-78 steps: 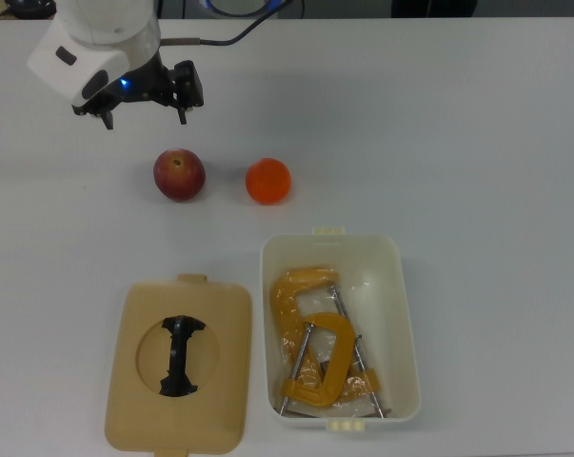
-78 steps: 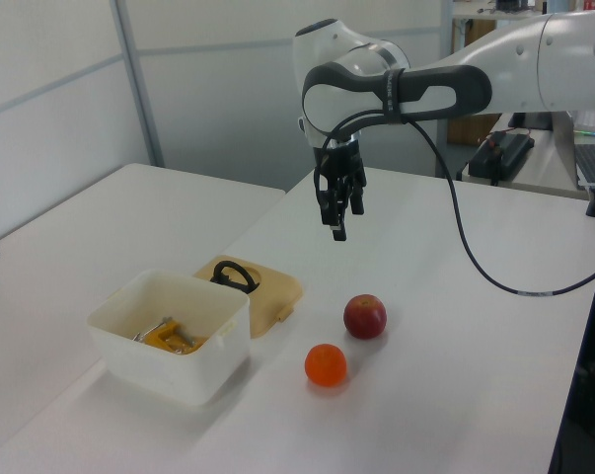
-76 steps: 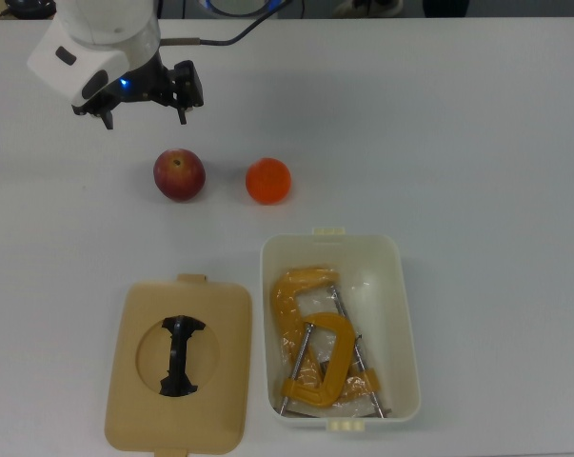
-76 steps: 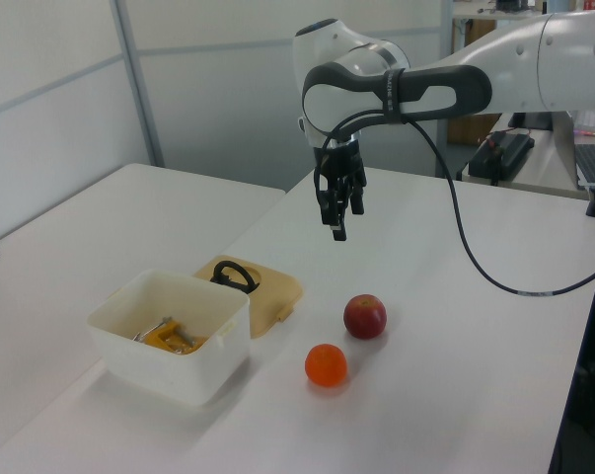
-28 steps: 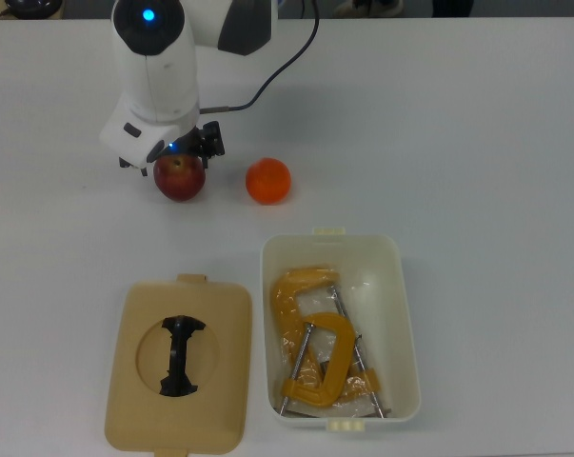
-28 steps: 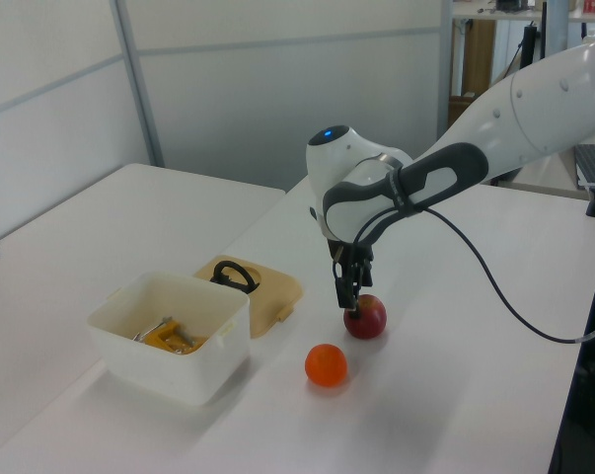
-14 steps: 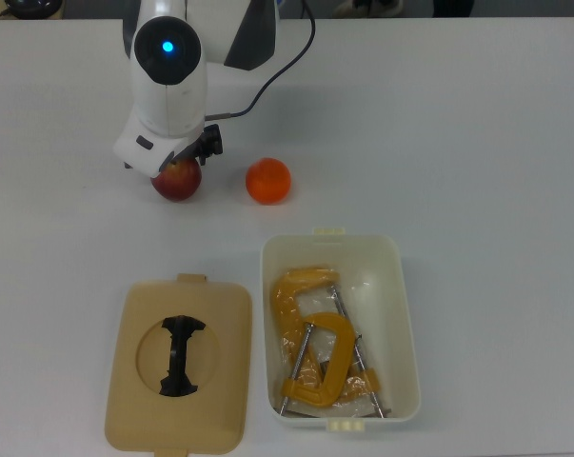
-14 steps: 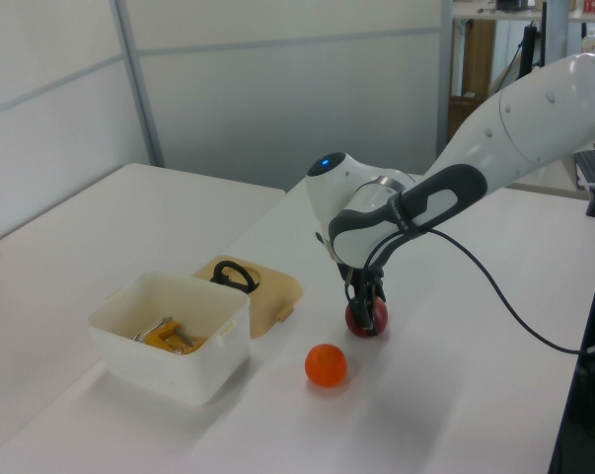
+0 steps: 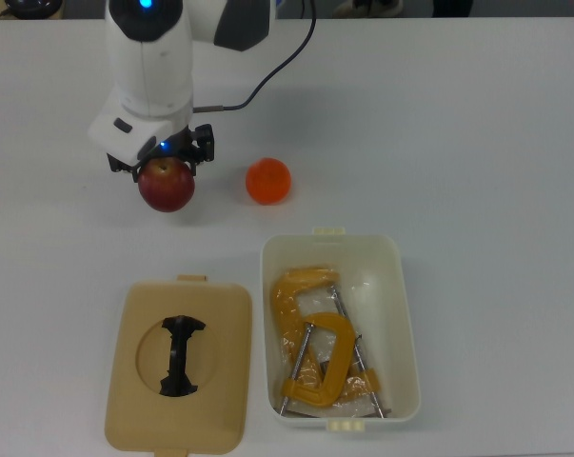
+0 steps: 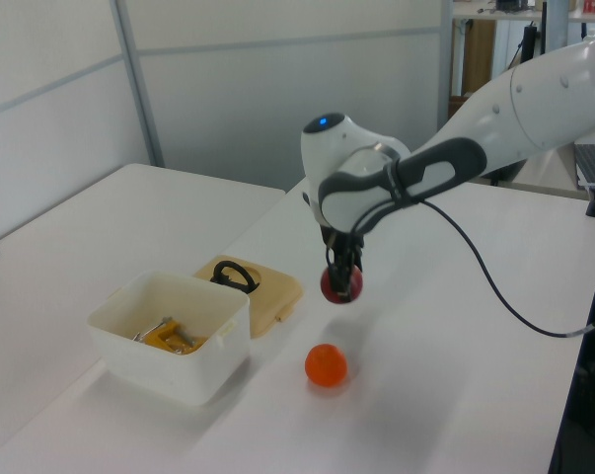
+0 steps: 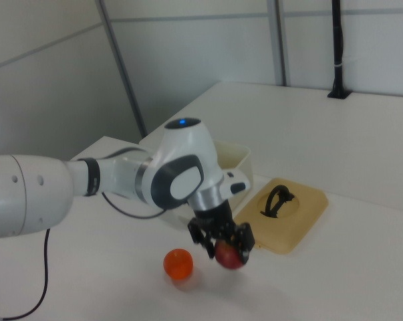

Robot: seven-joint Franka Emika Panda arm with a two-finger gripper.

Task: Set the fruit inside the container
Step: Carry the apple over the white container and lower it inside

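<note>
Red apple pinched in gripper jaws, off the table, orange not yet picked, tub holds only clamps, no fruit.

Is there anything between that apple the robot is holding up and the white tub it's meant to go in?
Nothing visible blocks the way. The end effector holds the apple above the table, and the tub is open. The orange sits low near the route, and yellow clamps already lie inside the tub.

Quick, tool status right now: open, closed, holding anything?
Tool: closed on the red apple, lifted clear of the table. The orange fruit lies on the table.
</note>
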